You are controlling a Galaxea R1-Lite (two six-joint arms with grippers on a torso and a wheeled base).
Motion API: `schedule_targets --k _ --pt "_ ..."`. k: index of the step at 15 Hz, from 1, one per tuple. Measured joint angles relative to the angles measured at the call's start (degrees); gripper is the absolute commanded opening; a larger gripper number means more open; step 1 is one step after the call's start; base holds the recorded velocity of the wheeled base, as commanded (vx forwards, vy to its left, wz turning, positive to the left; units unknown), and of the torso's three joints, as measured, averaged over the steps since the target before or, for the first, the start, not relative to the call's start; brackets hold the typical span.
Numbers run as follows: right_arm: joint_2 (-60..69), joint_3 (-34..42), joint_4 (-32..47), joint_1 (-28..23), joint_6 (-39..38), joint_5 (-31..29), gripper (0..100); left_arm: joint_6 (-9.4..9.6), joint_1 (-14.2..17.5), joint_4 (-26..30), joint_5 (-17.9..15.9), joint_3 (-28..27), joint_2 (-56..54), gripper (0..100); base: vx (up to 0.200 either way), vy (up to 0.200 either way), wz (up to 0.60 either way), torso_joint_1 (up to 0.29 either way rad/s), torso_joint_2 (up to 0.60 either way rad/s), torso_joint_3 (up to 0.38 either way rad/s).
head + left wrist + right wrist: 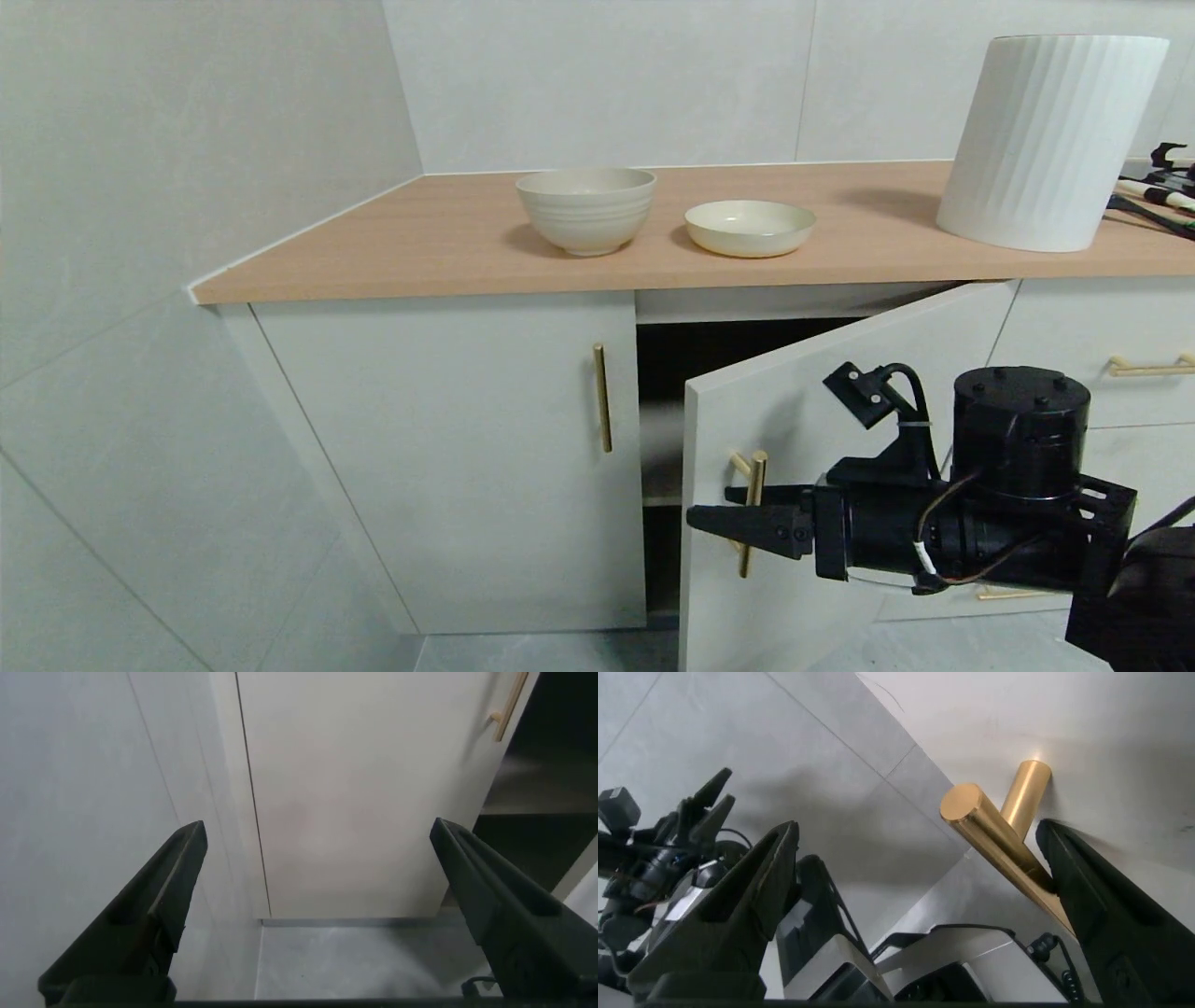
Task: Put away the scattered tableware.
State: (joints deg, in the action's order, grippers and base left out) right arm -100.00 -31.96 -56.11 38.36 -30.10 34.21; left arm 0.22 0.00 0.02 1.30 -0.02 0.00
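You have soft, even light; bowl (586, 210), plate (750, 227) and white container (1050, 140) throw faint shadows leftward on the countertop (420, 243); the cabinet interior (709, 350) is dark.

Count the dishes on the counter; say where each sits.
2: a ribbed bowl and, to its right, a shallow plate, on the countertop. Others may hide behind the white container.

You have the bowl (586, 210) left of the dish (750, 227) on the counter (392, 247), the container (1050, 140) farther right, the open cabinet door (794, 401) below.
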Motion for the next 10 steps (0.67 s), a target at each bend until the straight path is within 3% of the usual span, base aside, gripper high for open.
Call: schedule_targets --k 3,7,10 --pt "0.3 0.4 0.0 0.4 0.0 0.1 100 -0.35 0.0 0.2 -3.2 -2.3 0.0 100 0.000 0.000 0.00 0.000 0.00 0.000" --pt "0.5 0.5 0.0 0.9 0.0 0.1 100 -4.90 -0.6 6.2 -21.4 -13.2 3.1 100 0.000 0.000 0.00 0.000 0.00 0.000" --pt "0.6 0.5 0.0 1.2 -0.1 0.2 100 -5.94 -1.1 7.8 -29.5 -20.9 14.0 100 0.000 0.000 0.00 0.000 0.00 0.000"
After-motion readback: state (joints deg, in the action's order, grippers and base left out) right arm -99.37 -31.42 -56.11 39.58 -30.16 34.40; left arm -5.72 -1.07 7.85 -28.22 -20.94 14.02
